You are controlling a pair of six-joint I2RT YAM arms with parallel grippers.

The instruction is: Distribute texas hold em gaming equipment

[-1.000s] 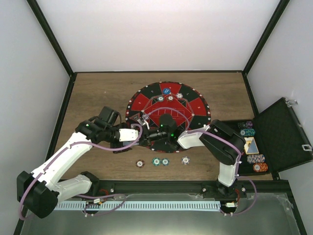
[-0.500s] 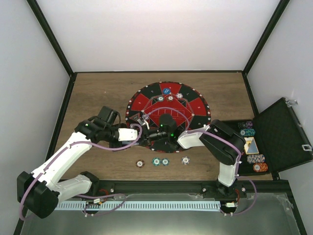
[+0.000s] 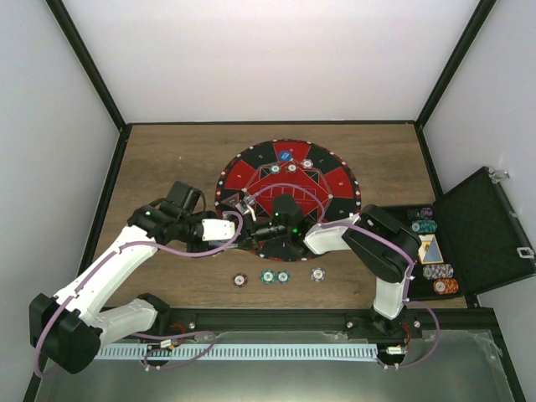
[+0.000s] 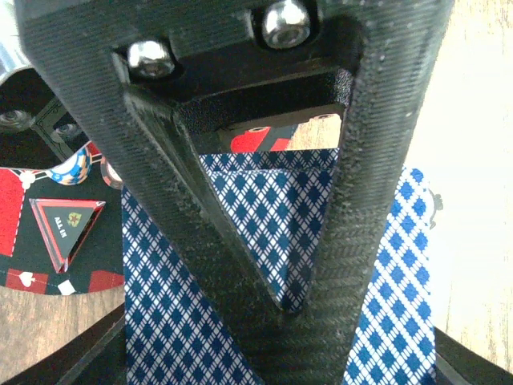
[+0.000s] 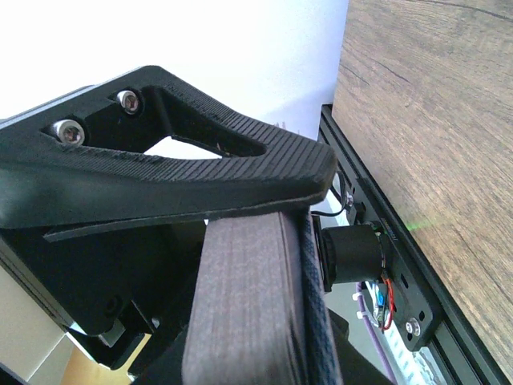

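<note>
Left gripper (image 3: 219, 238) narrowed over one deck (image 5: 248, 305), grip unclear; right gripper (image 5: 313, 210) pinches it; four chips (image 3: 267, 275) nearby.

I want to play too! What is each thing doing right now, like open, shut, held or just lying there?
right gripper, shut on the card deck.
left gripper, fingertips well apart at the top card; hold unclear.
black case, lid open, chip stacks inside.
table chips, four lying flat, untouched.
mat chips, lying flat on the round mat.
</note>
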